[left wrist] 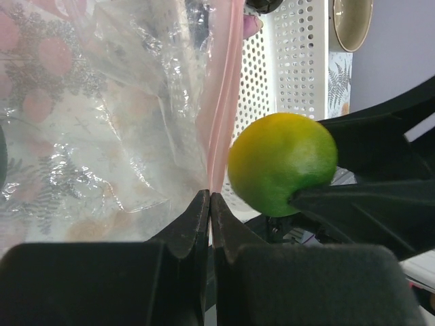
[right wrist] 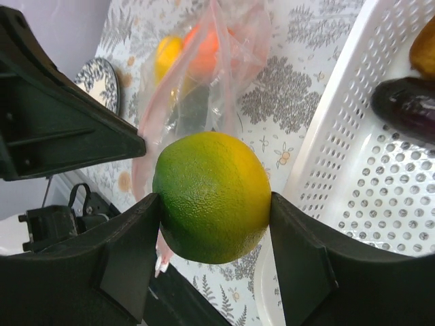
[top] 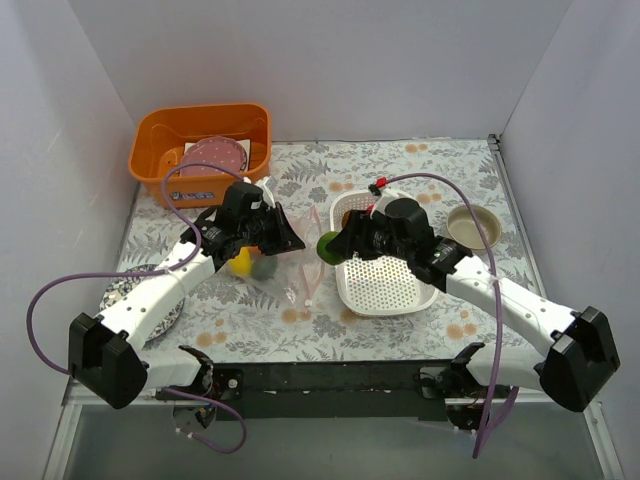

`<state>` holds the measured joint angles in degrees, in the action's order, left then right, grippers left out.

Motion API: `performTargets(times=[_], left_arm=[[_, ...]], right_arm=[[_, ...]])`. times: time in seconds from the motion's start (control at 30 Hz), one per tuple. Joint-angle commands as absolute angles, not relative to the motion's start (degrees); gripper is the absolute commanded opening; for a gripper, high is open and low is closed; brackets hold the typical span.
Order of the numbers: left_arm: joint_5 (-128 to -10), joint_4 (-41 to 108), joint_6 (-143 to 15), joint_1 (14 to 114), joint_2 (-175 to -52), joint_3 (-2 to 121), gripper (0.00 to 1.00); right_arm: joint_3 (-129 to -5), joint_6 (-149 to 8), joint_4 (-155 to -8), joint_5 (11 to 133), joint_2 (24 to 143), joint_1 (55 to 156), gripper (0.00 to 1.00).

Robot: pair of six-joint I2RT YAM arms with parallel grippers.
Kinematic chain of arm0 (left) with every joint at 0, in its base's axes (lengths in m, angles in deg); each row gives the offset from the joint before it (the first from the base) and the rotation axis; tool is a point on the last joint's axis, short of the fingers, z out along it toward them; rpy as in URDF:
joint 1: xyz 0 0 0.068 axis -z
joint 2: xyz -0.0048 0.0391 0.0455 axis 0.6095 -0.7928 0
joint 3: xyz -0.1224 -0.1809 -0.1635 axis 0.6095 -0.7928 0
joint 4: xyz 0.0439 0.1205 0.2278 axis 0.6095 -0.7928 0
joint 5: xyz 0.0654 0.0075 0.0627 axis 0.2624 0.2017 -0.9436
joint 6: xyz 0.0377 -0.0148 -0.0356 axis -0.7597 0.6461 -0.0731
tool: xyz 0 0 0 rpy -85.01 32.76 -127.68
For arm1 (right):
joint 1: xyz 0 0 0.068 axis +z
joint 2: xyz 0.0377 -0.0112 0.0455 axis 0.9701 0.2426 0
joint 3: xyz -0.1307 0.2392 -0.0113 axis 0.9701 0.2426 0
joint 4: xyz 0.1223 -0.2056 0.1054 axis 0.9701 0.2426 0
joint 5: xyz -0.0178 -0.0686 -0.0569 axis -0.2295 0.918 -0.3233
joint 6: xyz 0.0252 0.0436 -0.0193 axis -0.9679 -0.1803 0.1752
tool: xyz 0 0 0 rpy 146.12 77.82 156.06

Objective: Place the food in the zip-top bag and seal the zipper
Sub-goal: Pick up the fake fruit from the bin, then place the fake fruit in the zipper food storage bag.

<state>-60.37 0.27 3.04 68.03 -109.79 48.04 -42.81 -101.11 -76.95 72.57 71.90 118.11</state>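
Note:
The clear zip-top bag lies on the table between the arms, its pink zipper strip running up from my left gripper. My left gripper is shut on that strip at the bag's mouth. A yellow piece and a dark green piece sit inside the bag; an orange piece shows through it too. My right gripper is shut on a green-yellow round fruit, held just right of the bag's mouth. A purple eggplant and a brown piece lie in the white basket.
An orange bin holding a pink plate stands at the back left. A beige bowl sits right of the basket. A dark speckled plate lies under the left arm. White walls enclose the table.

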Motion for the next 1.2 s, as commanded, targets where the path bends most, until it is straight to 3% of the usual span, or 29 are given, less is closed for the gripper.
performTargets(times=[0.0, 0.5, 0.8, 1.17], left_arm=[[-60.63, 0.65, 2.72, 67.79, -109.19, 48.17, 0.0], [-59.48, 0.65, 2.02, 67.79, -111.73, 50.9, 0.0], [-59.48, 0.65, 2.28, 67.79, -111.12, 51.77, 0.0], [-59.57, -0.32, 2.46, 67.87, -109.98, 55.03, 0.0]], right_arm=[[-43.01, -101.05, -79.53, 78.62, 66.27, 118.76, 0.5], [-49.06, -100.44, -76.81, 67.3, 78.64, 119.64, 0.52], [-57.77, -97.28, -66.35, 77.65, 83.31, 120.43, 0.57], [-62.79, -95.25, -64.13, 75.64, 88.23, 120.52, 0.67]])
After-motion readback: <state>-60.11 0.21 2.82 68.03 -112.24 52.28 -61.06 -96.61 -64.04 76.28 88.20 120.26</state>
